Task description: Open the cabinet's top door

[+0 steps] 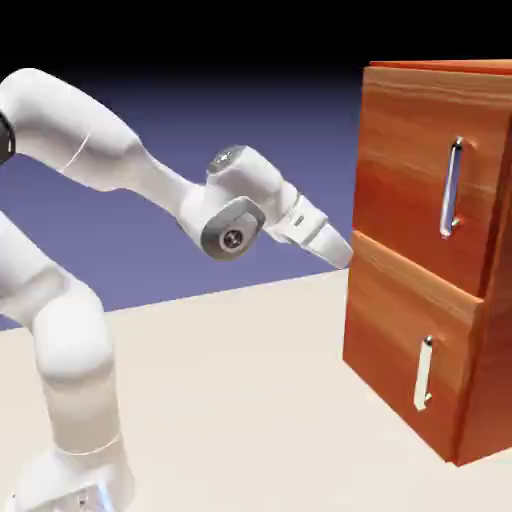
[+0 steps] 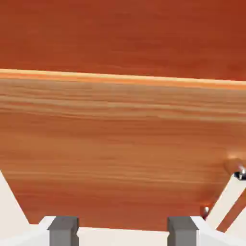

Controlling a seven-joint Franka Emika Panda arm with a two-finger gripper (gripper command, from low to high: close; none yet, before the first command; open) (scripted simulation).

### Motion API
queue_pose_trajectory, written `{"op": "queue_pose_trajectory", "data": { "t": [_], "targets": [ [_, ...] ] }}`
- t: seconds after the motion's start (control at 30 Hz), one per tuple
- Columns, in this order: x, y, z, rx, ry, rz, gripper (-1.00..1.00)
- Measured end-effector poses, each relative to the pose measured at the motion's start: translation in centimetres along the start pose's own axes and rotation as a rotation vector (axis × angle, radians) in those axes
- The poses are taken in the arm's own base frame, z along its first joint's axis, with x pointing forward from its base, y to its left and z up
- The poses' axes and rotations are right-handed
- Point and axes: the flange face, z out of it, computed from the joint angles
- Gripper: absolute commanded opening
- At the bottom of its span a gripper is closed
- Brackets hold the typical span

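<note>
There is 1 cabinet (image 1: 400,150) at the right of the frame. It has 2 front panels: 1 top door (image 1: 415,190) and 1 lower panel (image 1: 400,355) under it. There are 2 silver handles (1 on each panel). There is 1 white robot arm (image 1: 100,160) at the left, and 1 gripper (image 2: 123,230) with 2 grey fingertips (image 2: 63,229).
</note>
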Motion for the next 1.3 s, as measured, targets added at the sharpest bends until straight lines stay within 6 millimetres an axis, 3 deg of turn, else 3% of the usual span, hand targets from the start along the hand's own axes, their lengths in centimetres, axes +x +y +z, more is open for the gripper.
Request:
{"op": "queue_pose_trajectory", "data": {
  "t": [0.33, 0.63, 0.97, 1.3],
  "targets": [
    [2.7, -3.7, -3.9, 0.070, 0.129, -0.508, 0.00],
    [4.8, -5.0, -6.9, 0.073, 0.276, -0.942, 0.00],
    [7.1, -4.5, -9.0, 0.000, 0.448, -1.394, 0.00],
    [9.5, -2.2, -9.2, -0.154, 0.601, -1.816, 0.00]
  ]
}}
